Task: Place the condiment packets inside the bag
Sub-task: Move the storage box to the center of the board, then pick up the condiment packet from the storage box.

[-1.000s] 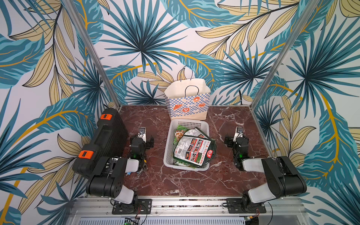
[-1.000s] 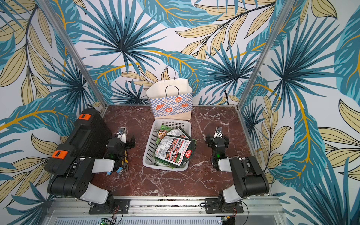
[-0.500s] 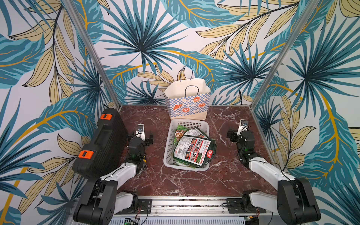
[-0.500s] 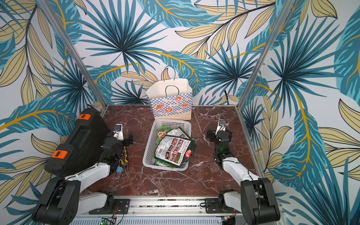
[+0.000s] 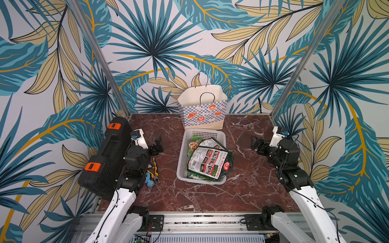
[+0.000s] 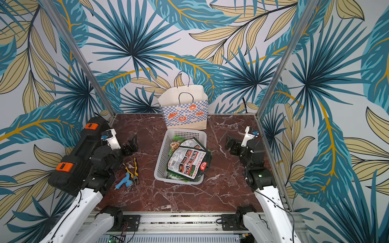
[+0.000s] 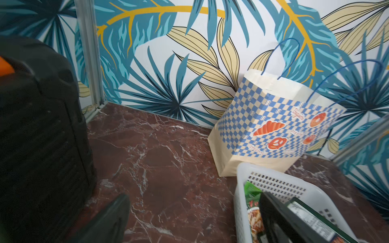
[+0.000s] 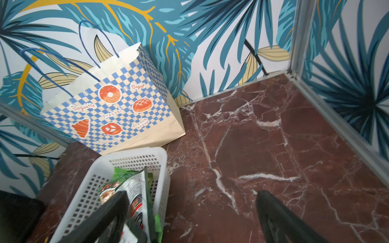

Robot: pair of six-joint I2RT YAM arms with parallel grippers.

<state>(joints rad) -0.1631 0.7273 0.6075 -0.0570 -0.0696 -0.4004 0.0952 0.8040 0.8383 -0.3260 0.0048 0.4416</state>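
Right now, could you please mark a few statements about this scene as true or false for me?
1. The condiment packets lie in the white basket, in front of the bag. True.
2. The bag lies flat on its side. False: it stands upright behind the basket.
3. One arm clamps a packet. False: the left gripper and the right gripper are both open and empty.
4. The black case stands beside the left arm. True.
5. Pliers lie on the table near the left arm. True.
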